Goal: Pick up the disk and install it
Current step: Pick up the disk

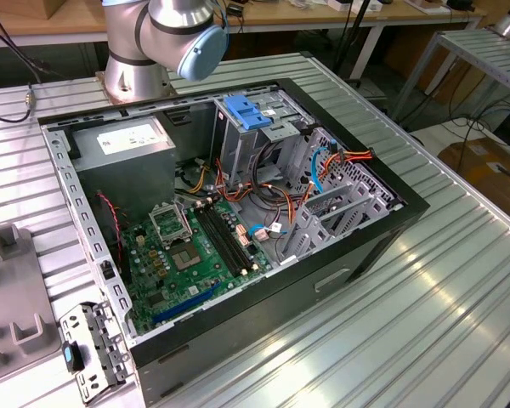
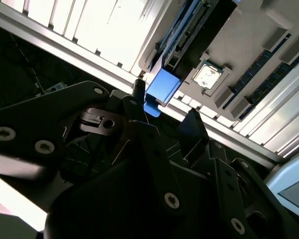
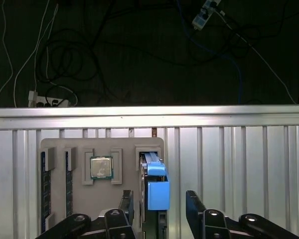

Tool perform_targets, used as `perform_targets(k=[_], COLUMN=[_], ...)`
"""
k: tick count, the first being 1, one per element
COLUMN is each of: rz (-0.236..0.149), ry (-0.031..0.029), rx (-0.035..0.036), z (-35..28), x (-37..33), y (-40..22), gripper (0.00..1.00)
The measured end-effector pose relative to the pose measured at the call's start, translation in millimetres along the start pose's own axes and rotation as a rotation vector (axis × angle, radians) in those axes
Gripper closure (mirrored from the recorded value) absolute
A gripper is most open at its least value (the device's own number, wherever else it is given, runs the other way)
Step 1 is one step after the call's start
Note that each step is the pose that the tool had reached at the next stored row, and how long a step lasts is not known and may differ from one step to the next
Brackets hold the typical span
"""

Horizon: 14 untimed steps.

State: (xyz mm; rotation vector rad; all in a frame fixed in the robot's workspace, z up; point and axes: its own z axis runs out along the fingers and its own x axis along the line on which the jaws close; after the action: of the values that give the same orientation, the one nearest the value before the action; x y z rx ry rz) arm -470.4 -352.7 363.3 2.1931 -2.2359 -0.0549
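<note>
Two fingers of the gripper stand apart, flanking the disk, which sits on edge in the grey holder, long axis running straight away from the wrist.

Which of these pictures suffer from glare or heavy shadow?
Second wrist view: the table is blown out white, while the gripper is a near-black silhouette. First wrist view: the table's edge glares against a dark floor, but the disk is evenly lit. Exterior view: bright streaks run along the table beside the computer case.
</note>
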Motion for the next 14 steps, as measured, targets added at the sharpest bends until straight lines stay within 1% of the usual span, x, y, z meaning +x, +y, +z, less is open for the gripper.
perform_targets(k=[10, 12, 14], rz=[0.001, 0.001, 0.001], ry=[0.0000, -0.0001, -0.0002], rx=[0.0001, 0.0002, 0.0028], z=[0.4, 3.1, 6.7], x=[0.0, 0.1, 1.1], y=[0.0, -0.1, -0.2], gripper=[0.46, 0.46, 0.46])
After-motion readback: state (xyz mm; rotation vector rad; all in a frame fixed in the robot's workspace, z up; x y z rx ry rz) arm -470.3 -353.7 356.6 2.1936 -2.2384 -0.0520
